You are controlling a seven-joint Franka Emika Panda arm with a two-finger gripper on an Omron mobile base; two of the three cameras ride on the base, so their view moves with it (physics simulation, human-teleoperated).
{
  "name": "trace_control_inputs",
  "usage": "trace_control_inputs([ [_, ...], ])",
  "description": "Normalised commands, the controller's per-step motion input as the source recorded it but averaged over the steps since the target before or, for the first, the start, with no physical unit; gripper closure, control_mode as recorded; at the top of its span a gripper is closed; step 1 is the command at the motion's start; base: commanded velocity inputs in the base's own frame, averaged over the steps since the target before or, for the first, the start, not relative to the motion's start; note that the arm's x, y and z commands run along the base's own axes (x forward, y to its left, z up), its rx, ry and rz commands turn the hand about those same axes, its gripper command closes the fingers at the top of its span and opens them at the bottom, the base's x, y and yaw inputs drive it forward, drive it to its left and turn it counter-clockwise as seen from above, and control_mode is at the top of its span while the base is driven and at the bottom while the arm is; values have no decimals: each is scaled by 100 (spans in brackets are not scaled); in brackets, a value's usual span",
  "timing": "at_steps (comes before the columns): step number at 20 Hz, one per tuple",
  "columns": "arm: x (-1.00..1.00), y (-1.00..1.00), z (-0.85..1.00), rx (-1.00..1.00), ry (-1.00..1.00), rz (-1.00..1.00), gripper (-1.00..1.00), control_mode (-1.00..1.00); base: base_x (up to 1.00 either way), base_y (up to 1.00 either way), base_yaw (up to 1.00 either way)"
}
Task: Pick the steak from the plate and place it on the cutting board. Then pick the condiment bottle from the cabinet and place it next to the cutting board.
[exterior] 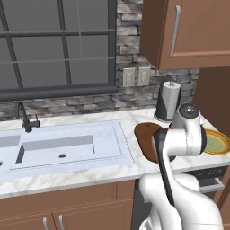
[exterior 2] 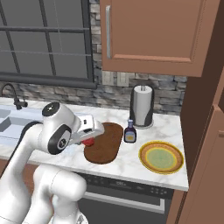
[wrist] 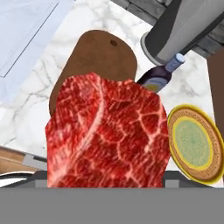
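The raw red steak (wrist: 107, 135) hangs close under the hand, and my gripper (exterior 2: 89, 141) is shut on it just above the left end of the dark oval cutting board (exterior 2: 105, 142). A little of the steak (exterior 2: 89, 142) shows red beneath the hand. The board (wrist: 103, 57) lies flat on the marble counter. Right of it sits the yellow-rimmed plate (exterior 2: 161, 157), with nothing on it. The blue-capped condiment bottle (exterior 2: 130, 132) stands upright on the counter, by the board's far right edge. Above, the brown cabinet (exterior 2: 148, 35) has its door shut.
A paper towel roll (exterior 2: 142, 107) stands behind the bottle against the stone wall. The sink (exterior: 63, 148) and dark faucet (exterior: 24, 117) lie to the left. A tall brown panel (exterior 2: 205, 144) bounds the counter on the right.
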Motion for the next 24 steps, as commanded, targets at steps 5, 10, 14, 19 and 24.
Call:
trace_control_inputs([
  [5,0,33,-11,0,-1,0,100,-100,0,0,0],
  [10,13,15,-33,0,-3,0,100,-100,0,0,0],
  [14,31,1,-36,0,-9,0,100,-100,0,0,0],
  [19,40,0,-43,0,-10,-1,100,-100,0,0,0],
  [24,31,0,-34,0,-6,-1,100,-100,0,0,0],
])
